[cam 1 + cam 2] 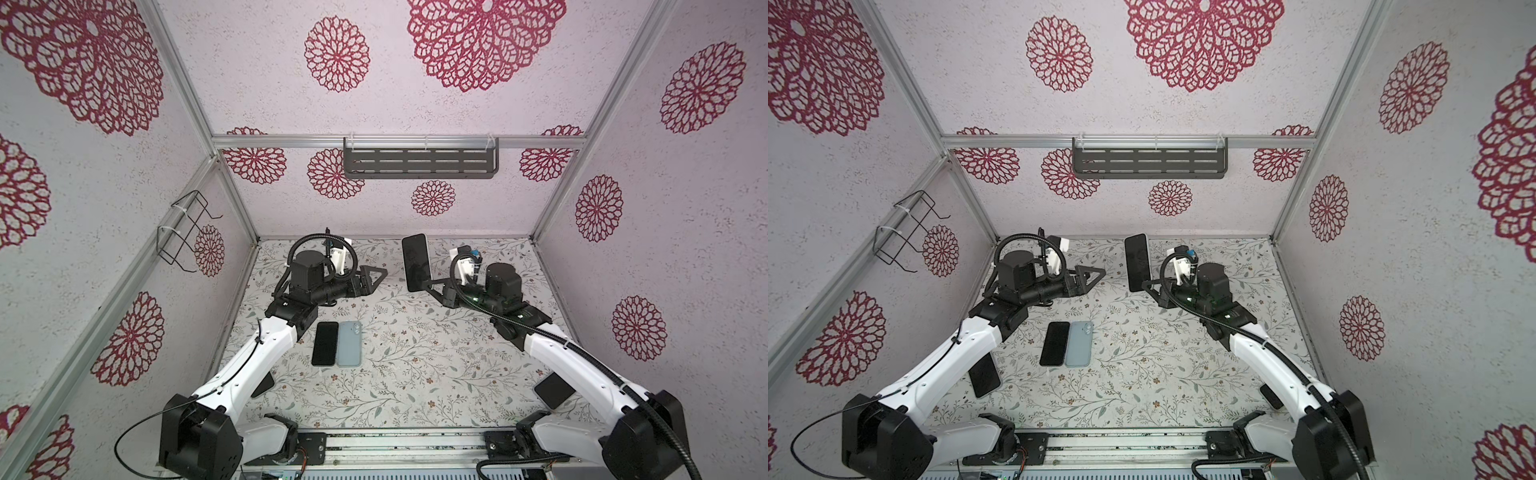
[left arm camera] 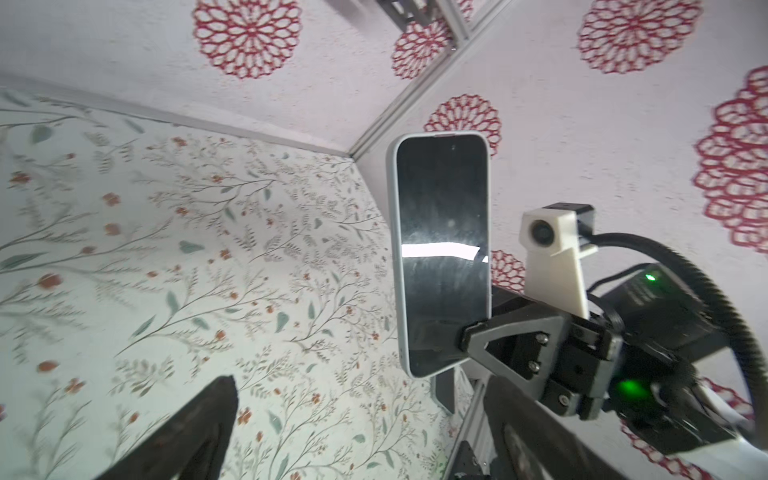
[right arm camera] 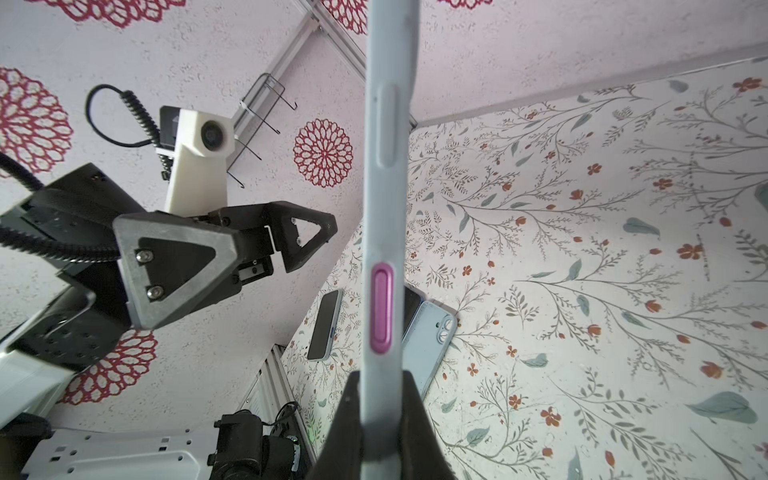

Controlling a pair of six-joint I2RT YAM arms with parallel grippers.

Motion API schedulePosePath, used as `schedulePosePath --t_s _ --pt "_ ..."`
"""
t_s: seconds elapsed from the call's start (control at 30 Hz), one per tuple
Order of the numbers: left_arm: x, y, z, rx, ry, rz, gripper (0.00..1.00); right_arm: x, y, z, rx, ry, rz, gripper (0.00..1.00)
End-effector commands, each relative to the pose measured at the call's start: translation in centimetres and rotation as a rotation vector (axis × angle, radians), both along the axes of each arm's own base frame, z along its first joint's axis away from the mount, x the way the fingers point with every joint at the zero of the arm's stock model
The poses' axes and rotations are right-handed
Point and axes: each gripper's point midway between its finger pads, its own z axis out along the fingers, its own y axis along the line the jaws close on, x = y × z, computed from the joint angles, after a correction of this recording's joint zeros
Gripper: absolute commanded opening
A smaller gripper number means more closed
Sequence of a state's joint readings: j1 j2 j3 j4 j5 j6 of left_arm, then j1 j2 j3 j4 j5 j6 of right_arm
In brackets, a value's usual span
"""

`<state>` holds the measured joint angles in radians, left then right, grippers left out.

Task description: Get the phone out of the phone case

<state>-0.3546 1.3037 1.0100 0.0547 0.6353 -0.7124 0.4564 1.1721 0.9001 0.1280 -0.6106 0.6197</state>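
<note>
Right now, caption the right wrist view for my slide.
Right gripper clamps the cased phone, seen edge-on, while the open left gripper faces it across the floral table.

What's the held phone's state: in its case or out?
In. The phone gripped by the right gripper has a pale case wrapping its edges, rimming the dark screen.

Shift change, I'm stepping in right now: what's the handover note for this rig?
Grippers: right gripper shut on the cased phone, holding it upright above the table, screen facing the left gripper, which is open and not touching it.
Done: cased phone is up in the grip.
Left: phone not yet out of its case.
On the table: a black phone and a blue-backed item, side by side.
</note>
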Motion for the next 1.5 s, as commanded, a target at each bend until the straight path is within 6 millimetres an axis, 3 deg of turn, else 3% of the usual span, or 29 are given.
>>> schedulePosePath --t_s 0.0,0.2,0.37,0.57,0.9,1.47 --pt "-1.1 -2.9 3.3 -0.151 -0.112 -0.191 0.97 -2.8 0.3 3.6 0.072 -0.119 0.141 0.0" --pt "-1.1 -5.0 2.5 -0.091 -0.083 -0.288 0.97 -4.9 0.0 5.4 0.12 -0.193 0.191 0.0" --pt "-1.6 -5.7 2.9 -0.119 -0.093 -0.35 0.99 -5.0 0.1 4.8 0.132 -0.183 0.2 0.0" --pt "-2.5 -6.2 3.3 -0.147 -0.097 -0.415 0.79 -5.1 0.3 4.8 0.155 -0.187 0.214 0.0" --pt "-3.5 -6.6 4.0 -0.208 -0.103 -0.478 0.53 -5.3 0.4 4.8 0.16 -0.197 0.23 0.0" --pt "-3.9 -7.3 3.7 -0.193 -0.089 -0.505 0.37 -5.5 0.4 4.4 0.159 -0.193 0.234 0.0"
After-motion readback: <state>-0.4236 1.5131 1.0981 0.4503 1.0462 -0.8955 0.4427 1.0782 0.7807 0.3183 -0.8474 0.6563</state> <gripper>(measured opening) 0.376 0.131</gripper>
